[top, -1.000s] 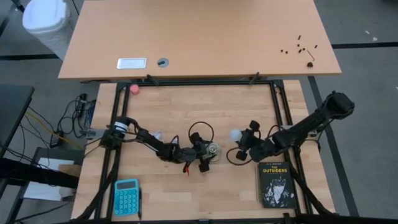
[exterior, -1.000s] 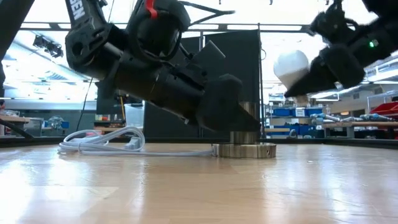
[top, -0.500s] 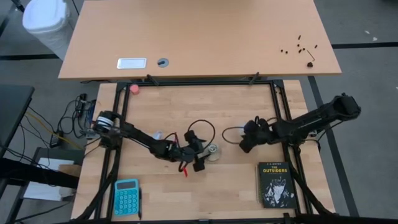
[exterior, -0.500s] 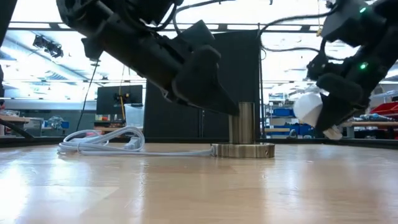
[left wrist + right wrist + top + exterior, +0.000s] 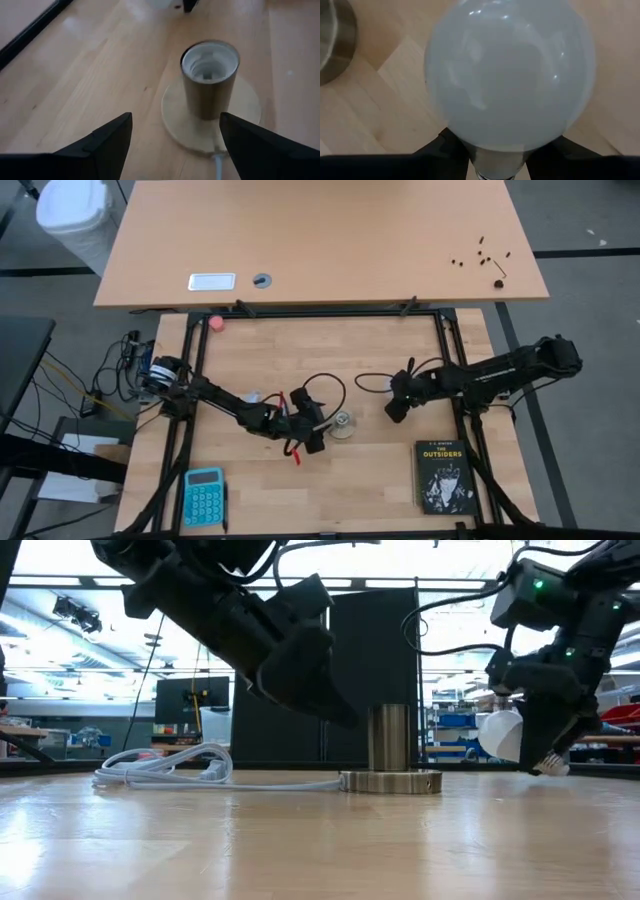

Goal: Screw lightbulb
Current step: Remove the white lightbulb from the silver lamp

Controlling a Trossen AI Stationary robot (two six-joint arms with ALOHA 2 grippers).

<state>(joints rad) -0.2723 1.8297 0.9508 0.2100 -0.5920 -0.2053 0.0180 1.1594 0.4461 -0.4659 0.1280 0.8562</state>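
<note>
- High view: you see the left hand low on the desk, just beside the socket on its left, with the right hand well apart on the socket's other side. A book lies near the right arm and a calculator sits at the near left corner; neither is in your way
- Low view: the lightbulb hangs above the desk in the right hand, off to the side of the socket and lower than the mouth of its upright barrel. The bulb lies tilted, globe towards the socket and screw base angled down and away, so its long axis is not lined up with the barrel. You would have to swing it upright, base down, and carry it across over the opening. The white cord trails away from the socket along the desk
- Left wrist view: your left hand's fingers stand wide, either side of the socket, touching nothing; its threaded mouth faces up, empty
- Right wrist view: the right hand is narrow, clamped on the neck of the lightbulb just under the globe; the right arm is the one to bring it in
</note>
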